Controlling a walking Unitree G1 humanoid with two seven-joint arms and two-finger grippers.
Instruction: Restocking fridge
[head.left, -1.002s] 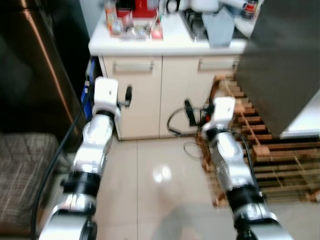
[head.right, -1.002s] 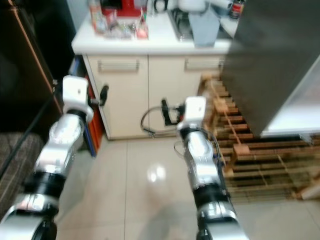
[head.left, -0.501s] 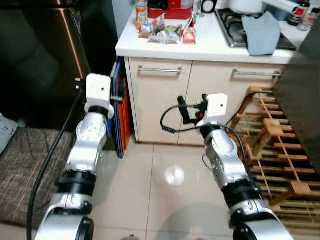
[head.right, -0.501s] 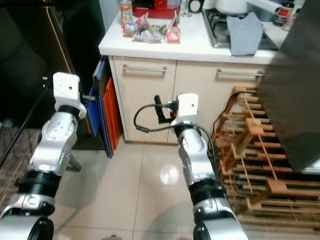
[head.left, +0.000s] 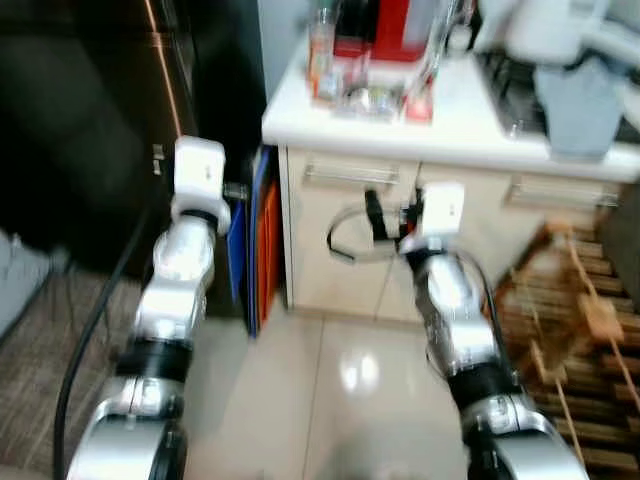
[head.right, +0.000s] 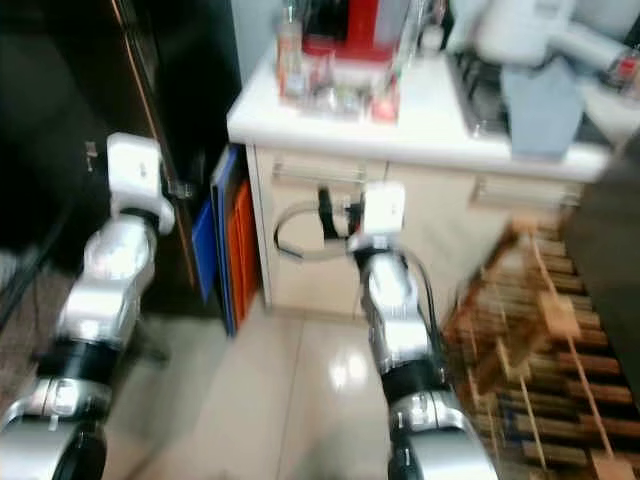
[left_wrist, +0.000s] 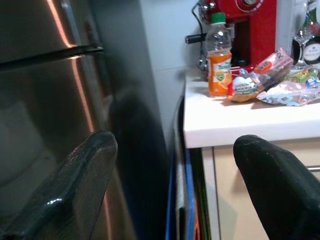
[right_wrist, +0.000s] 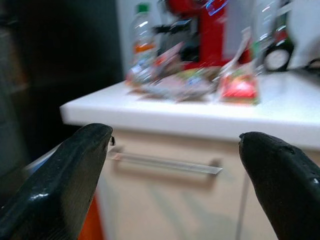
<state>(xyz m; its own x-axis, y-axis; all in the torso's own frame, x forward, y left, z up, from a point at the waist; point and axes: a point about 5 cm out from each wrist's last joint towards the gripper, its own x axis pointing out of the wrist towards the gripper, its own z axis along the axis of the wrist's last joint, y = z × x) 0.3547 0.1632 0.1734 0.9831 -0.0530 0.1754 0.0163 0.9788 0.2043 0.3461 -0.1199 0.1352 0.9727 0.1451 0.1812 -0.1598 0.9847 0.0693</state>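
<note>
A tall dark steel fridge (head.left: 90, 120) stands at the left, door closed, beside a white counter (head.left: 470, 140). On the counter's near left corner stand an orange juice bottle (left_wrist: 219, 70), several snack packets (left_wrist: 272, 87) and a red coffee machine (left_wrist: 250, 25). My left gripper (left_wrist: 175, 145) is raised and open, empty, facing the gap between the fridge (left_wrist: 50, 100) and the counter. At cabinet height my right gripper (right_wrist: 175, 136) is open and empty too, facing the drawer handle (right_wrist: 165, 162) below the packets (right_wrist: 200, 82). The head views are blurred.
Blue and orange boards (head.left: 262, 240) lean in the gap between fridge and cabinet. A wooden rack (head.left: 580, 330) lies on the floor at the right. A grey cloth (head.left: 582, 100) rests on the stove. A black cable (head.left: 90, 330) runs down at the left over a mat (head.left: 40, 380).
The whole picture has shifted and blurred: the camera has swung and come nearer to the counter corner and fridge. Both arms keep the same raised pose, fingers apart.
</note>
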